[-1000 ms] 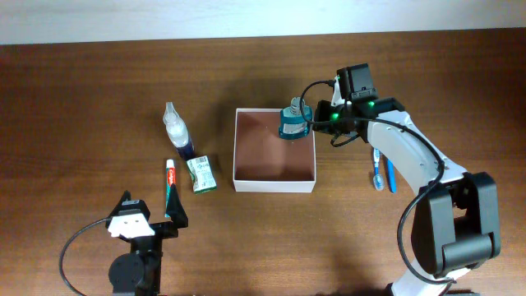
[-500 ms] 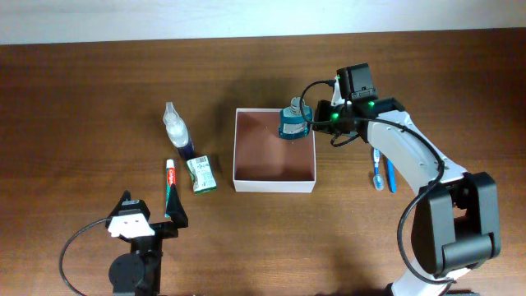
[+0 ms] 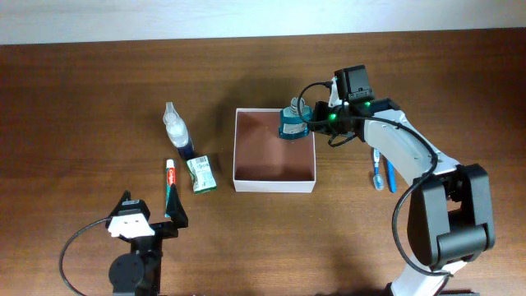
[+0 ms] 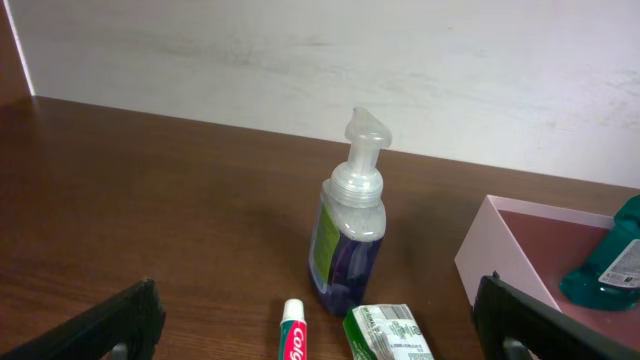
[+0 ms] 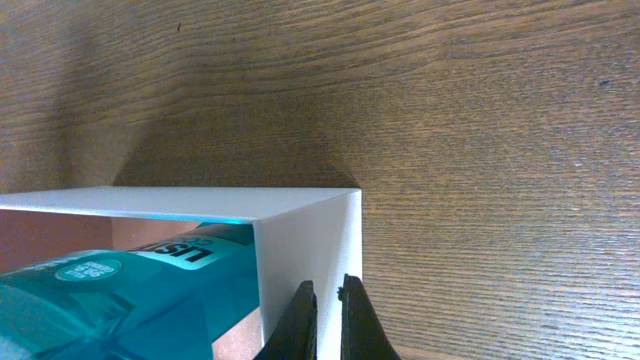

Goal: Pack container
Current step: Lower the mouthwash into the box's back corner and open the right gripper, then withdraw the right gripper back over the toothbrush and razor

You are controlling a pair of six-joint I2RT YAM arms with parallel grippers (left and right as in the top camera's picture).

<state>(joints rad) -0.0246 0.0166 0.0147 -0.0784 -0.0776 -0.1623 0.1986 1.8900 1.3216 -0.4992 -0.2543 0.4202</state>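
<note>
teal plastic marks the one thing packed so far: the mouthwash bottle [image 3: 290, 122] sits inside the container [image 3: 274, 187], tucked into its far right corner. the container itself rests near the middle of the wooden surface [image 3: 99, 99]. the right fingers [image 5: 300, 322] are drawn narrow, almost together, with nothing visible between them, just outside that same corner of the thin white wall. the left fingers [image 4: 120, 325] are spread wide and empty at the near left, facing the foam pump bottle [image 4: 350, 240], the toothpaste tube [image 3: 172, 185] and a green packet [image 3: 200, 174], all left of the container and outside it. two toothbrushes [image 3: 378, 168] lie side by side to the right, near the right arm. the mouthwash step looks finished, with most of the packing yet to do. the next move probably calls for the right arm to lift clear without catching the light wall, spread its fingers, then come down squarely over a thin toothbrush lying flat on the surface, which leaves little to grip.
</note>
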